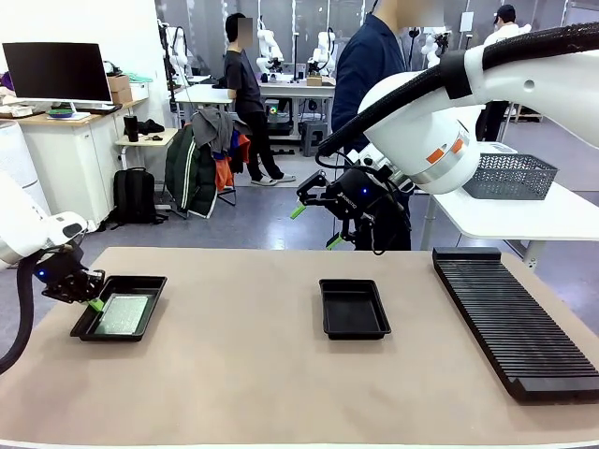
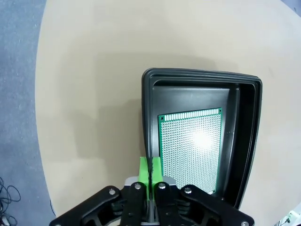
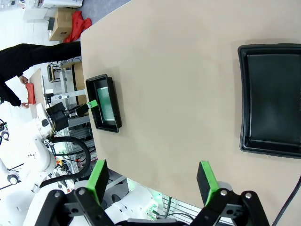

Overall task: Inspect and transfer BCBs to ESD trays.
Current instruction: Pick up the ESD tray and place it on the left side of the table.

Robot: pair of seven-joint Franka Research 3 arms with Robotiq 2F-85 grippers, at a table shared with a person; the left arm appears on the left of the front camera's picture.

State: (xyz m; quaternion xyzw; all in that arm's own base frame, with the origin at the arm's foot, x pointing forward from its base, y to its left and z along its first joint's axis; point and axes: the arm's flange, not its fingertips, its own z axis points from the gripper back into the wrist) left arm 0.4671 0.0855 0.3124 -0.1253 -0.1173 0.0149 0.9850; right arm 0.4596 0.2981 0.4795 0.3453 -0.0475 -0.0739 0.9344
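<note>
One ESD tray (image 1: 150,283) sits at the table's left with a green BCB (image 1: 124,314) lying flat on its floor. My left gripper (image 1: 94,303) hangs low at that tray's left rim, shut. In the left wrist view the pads (image 2: 145,169) meet over the tray's rim (image 2: 146,117), beside the BCB (image 2: 190,150); whether they pinch the rim I cannot tell. A second ESD tray (image 1: 354,329) stands empty mid-table. My right gripper (image 1: 315,226) is held high beyond the far edge, open with nothing in it; its own view shows its fingers (image 3: 207,176) wide apart.
A long black ribbed rack (image 1: 510,318) lies along the table's right side. A grey mesh basket (image 1: 510,176) rests on a white side table. A person (image 1: 370,65) stands at the far edge behind my right arm. Bare tabletop lies between the two trays.
</note>
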